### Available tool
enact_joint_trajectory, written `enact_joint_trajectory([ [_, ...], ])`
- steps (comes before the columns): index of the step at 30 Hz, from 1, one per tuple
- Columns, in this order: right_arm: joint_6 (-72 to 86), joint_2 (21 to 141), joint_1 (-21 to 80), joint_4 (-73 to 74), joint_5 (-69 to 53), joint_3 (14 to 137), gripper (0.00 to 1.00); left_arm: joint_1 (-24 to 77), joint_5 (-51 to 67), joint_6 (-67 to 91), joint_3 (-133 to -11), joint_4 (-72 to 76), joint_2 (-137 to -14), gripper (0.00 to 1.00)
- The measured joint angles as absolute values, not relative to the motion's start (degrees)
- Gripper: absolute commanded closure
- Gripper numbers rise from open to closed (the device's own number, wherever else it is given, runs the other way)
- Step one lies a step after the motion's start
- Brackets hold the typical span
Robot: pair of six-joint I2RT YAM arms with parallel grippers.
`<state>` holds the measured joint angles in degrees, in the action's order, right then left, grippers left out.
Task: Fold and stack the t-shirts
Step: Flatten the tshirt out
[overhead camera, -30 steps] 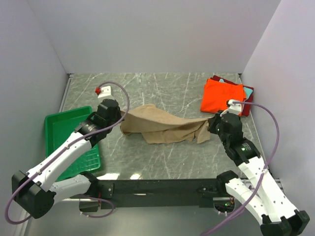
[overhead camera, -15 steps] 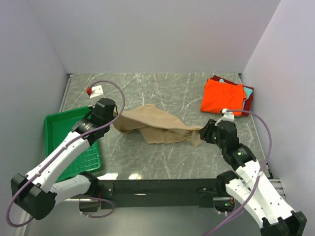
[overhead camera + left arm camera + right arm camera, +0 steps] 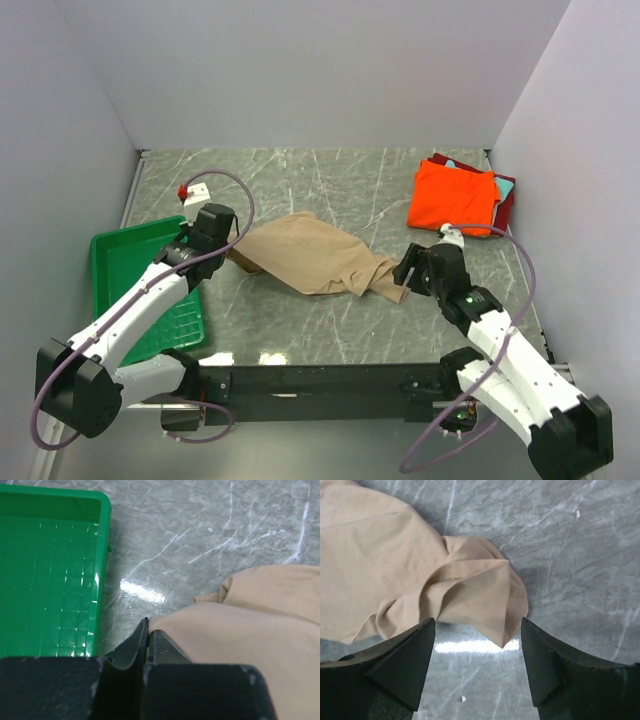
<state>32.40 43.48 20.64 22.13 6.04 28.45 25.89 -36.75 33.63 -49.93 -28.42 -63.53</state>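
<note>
A large tan t-shirt [image 3: 315, 255] lies crumpled on the marble table, stretched from left to right. My left gripper [image 3: 228, 252] is shut on its left edge; in the left wrist view the jaws [image 3: 148, 625] are pressed together with tan cloth [image 3: 250, 630] at their tip. My right gripper [image 3: 404, 271] stands open just off the shirt's right end. In the right wrist view a pointed corner of the shirt [image 3: 502, 640] lies loose on the table between the spread fingers [image 3: 477, 621]. A folded orange t-shirt [image 3: 452, 195] rests on dark red [image 3: 506, 196] and teal [image 3: 452, 163] ones at the back right.
A green plastic tray [image 3: 110, 243] sits at the left, close to the left arm, and its wall [image 3: 102, 540] shows in the left wrist view. A small white object with a red cap [image 3: 193, 188] is mounted on my left gripper. Grey walls enclose the table.
The right gripper has opened and let go of the shirt's right end, which dropped to the table. The left gripper drew the shirt's left edge leftward, and the right arm followed to the left.
</note>
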Motion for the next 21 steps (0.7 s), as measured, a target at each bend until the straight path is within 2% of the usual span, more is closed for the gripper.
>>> enact_joint_trajectory([
  [8,32.64,53.71,15.97,14.61,4.19,28.40,0.29,25.32,-35.33,33.61,-48.86,-27.64,-64.77,1.00],
  [14,32.12,53.43,7.66,7.64,-4.25,24.36,0.34,25.30,-34.35,33.58,-48.82,-27.22,-64.77,1.00],
  [21,31.16,52.99,4.21,5.67,-11.53,23.07,0.39,25.32,-34.00,33.61,-48.77,-27.22,-64.77,1.00],
])
